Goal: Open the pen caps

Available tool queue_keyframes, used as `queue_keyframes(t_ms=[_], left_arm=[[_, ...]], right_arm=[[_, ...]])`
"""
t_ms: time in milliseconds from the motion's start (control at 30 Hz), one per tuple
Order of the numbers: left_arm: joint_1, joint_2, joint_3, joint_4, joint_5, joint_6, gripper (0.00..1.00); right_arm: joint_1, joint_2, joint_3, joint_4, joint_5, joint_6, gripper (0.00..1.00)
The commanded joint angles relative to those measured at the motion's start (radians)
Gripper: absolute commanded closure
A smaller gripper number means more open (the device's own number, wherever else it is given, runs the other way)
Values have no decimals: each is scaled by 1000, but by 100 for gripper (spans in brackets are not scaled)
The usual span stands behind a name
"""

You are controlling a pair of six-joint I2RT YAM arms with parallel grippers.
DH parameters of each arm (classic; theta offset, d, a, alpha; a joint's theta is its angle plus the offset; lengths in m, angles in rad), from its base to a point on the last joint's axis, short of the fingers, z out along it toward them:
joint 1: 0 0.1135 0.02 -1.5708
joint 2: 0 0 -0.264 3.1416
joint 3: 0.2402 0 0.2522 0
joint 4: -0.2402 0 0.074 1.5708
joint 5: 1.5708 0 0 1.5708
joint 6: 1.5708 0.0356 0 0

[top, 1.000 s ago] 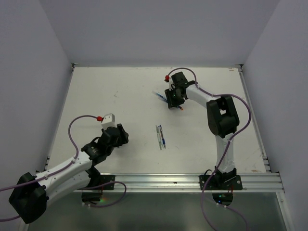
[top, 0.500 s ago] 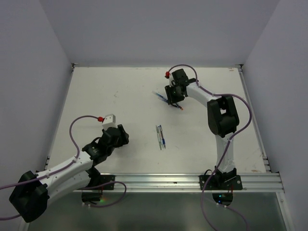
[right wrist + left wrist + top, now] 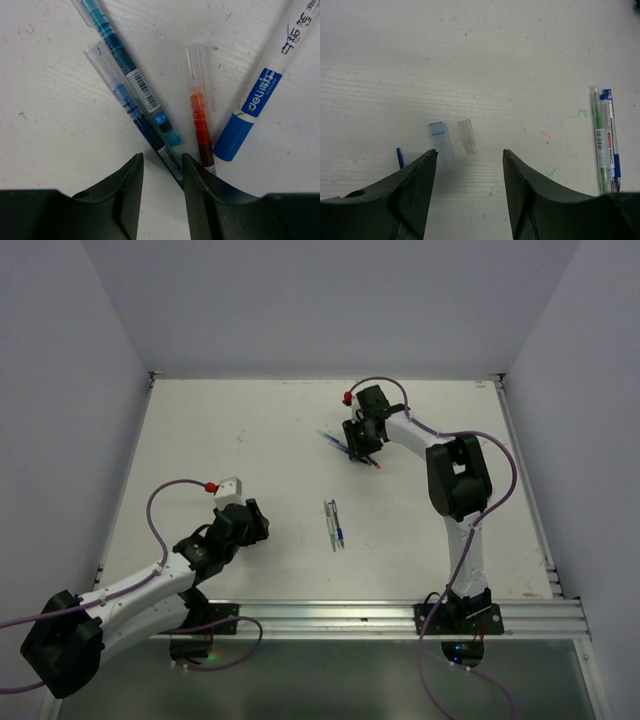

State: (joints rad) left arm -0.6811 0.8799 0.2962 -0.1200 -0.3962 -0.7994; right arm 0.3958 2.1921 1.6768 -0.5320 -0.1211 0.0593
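White table, scuffed, grey walls on three sides, rail along the near edge.

Near side: left gripper hovers low, jaws wide, nothing in them. Two loose caps lie on the table just ahead of its tips: bluish clear cap and pale clear cap, side by side, not touching. Small blue sliver by one finger, can't tell what it is. This arm barely shifted in the last second and its jaws kept their width. My read: those two caps are off, left side idle.

Mid-table: three pens lying parallel, unmoved, well apart from both grippers. Can't tell if capped.

Far side: right gripper has crept slightly further out and left, elbow swinging with it, and now sits right over the pen cluster. Jaws narrow but gapped. Dark blue pen runs into the gap, and I see no pinch on it. Beside it are teal pen, red pen and white pen, whose blue cap looks still on. My read: lining up the next pick, not gripped yet.

Room: the cluster is well inside the far and right table edges, with open surface to its left. Tight spot is the fan itself. Teal and dark blue pens lie just beside each other near the jaws, so closing could drag the neighbour.
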Motion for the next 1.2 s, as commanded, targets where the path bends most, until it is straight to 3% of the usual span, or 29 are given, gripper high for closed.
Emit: queue_keyframes(t_ms=[0,100,233,400,800,1167], left_arm=[[3,2,-2,46,-6,14,41],[3,-2,-3,43,-6,12,41],[3,-9,0,43,0,6,41],[5,-35,18,54,72,-32,40],[5,-39,176,34,119,-61,43],[5,21,267,111,243,-23,43]], right_arm=[[-6,12,-6,17,-5,-6,60],[-6,9,-22,18,3,8,64],[-3,6,-64,30,35,22,87],[20,3,-117,50,40,-13,100],[87,-189,-216,125,-117,16,100],[98,-604,-364,188,-244,214,100]])
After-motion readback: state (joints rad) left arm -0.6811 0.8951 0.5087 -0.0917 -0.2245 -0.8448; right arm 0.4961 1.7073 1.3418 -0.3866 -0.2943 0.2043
